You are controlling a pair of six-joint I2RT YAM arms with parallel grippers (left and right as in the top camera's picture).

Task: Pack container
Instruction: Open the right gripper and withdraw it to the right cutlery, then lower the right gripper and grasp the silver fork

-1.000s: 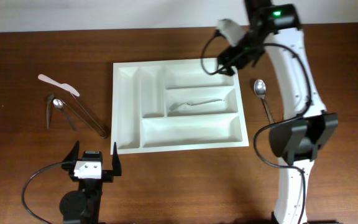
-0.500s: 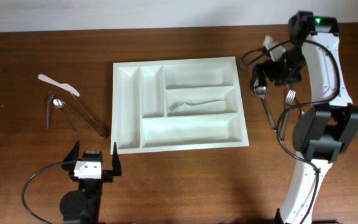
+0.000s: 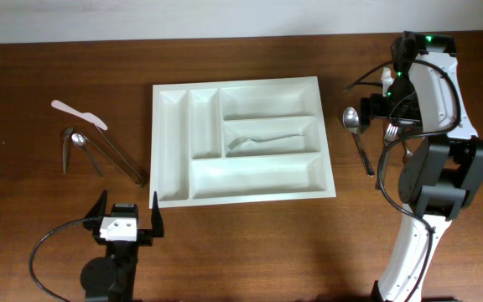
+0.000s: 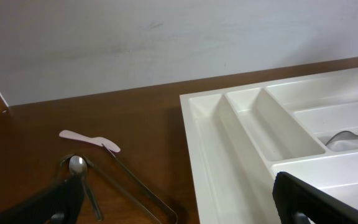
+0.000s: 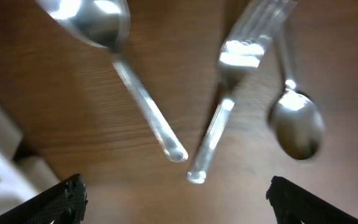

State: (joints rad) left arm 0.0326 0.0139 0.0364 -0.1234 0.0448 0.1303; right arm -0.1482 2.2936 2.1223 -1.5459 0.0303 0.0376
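Right gripper (image 5: 178,198) hangs spread wide and empty just above a fork (image 5: 238,56), a spoon (image 5: 98,22) to one side, a second spoon (image 5: 297,127) to the other. Past the spoon lies the tray (image 3: 258,176), its long axis and three long compartments running toward that gripper. Left gripper (image 3: 127,210), also spread and empty, points past the tray's left end, square to its axis.

The large white rectangular plastic cutlery tray (image 3: 241,178) lies flat on the brown wooden table (image 3: 57,235), its five compartments facing up, with a pale utensil (image 3: 262,140) in the middle long one.
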